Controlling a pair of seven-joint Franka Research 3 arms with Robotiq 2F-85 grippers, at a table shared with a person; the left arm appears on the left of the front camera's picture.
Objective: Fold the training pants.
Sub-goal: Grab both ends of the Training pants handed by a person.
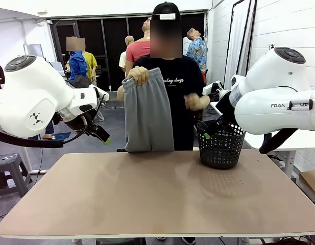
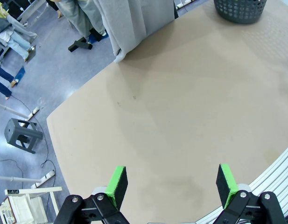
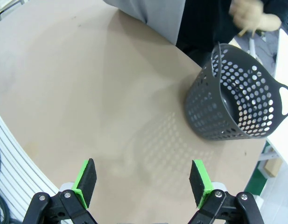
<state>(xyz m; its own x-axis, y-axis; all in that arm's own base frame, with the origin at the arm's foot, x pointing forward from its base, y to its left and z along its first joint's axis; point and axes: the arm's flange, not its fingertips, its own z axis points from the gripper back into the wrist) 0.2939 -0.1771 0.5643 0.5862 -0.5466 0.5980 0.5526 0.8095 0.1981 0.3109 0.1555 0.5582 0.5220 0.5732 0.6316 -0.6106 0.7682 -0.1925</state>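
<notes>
The training pants (image 1: 147,115) hang in the upper centre of the front view, held at the waistband by 1 hand (image 1: 138,75) of the person, with the lower end reaching the far edge of the table (image 1: 147,199). They look light, limp and soft, likely to sag, so the gathered waistband or the hem corners seem the surest holds. A black basket (image 1: 221,148) stands to their right. The left gripper (image 2: 172,175) and right gripper (image 3: 143,168) hover released, jaws wide, holding nothing.
</notes>
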